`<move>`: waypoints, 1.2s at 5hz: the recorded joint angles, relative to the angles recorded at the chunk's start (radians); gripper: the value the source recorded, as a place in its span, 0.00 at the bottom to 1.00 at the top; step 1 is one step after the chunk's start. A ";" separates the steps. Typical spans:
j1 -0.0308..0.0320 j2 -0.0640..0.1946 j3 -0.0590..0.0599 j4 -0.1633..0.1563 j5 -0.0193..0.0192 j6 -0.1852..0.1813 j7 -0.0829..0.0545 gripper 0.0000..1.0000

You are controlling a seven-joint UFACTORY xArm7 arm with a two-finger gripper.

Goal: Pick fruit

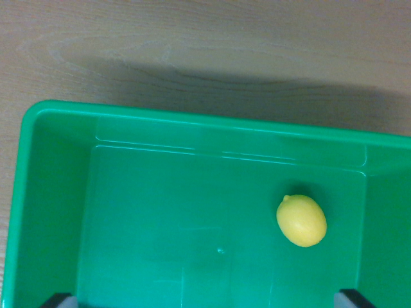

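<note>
Wooden table (192, 38) behind green bin (58, 167), lemon (301, 220) near right wall

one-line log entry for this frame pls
stage: approach | target: lemon on bin floor, wrist view's right | container: green bin on wooden table | claw: tips only, empty
</note>
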 joint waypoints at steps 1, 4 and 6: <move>0.0000 0.000 0.000 0.000 0.0000 0.000 0.000 0.00; -0.0091 0.028 -0.009 -0.031 -0.0021 -0.057 -0.039 0.00; -0.0149 0.046 -0.014 -0.051 -0.0034 -0.092 -0.063 0.00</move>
